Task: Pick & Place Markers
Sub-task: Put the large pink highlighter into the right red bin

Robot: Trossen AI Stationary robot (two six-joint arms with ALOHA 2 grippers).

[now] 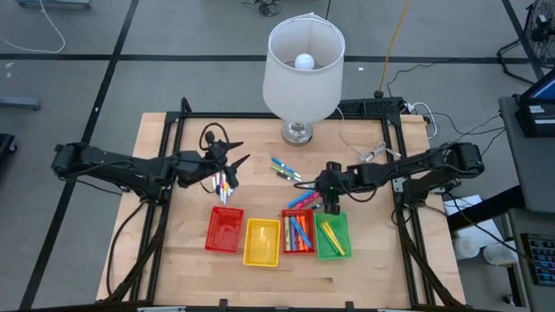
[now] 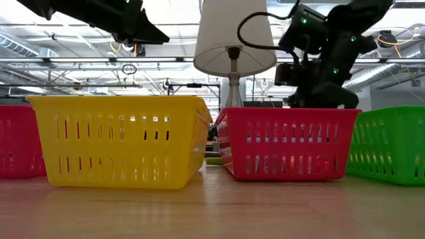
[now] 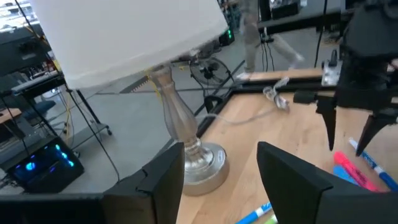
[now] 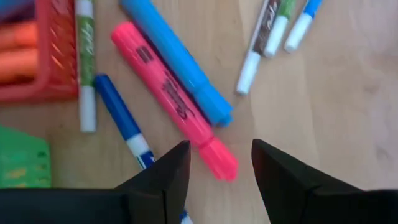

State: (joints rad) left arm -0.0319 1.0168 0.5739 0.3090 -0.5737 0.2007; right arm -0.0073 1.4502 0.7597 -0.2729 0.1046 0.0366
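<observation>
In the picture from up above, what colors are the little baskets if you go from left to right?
Red basket → yellow basket → another red basket holding markers → green basket, with the right gripper just above its far edge.

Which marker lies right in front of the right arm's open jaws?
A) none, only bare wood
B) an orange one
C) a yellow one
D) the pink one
D: in the right wrist view the pink marker lies on the wood with its end between the open jaws of the right gripper, beside a light blue marker.
</observation>
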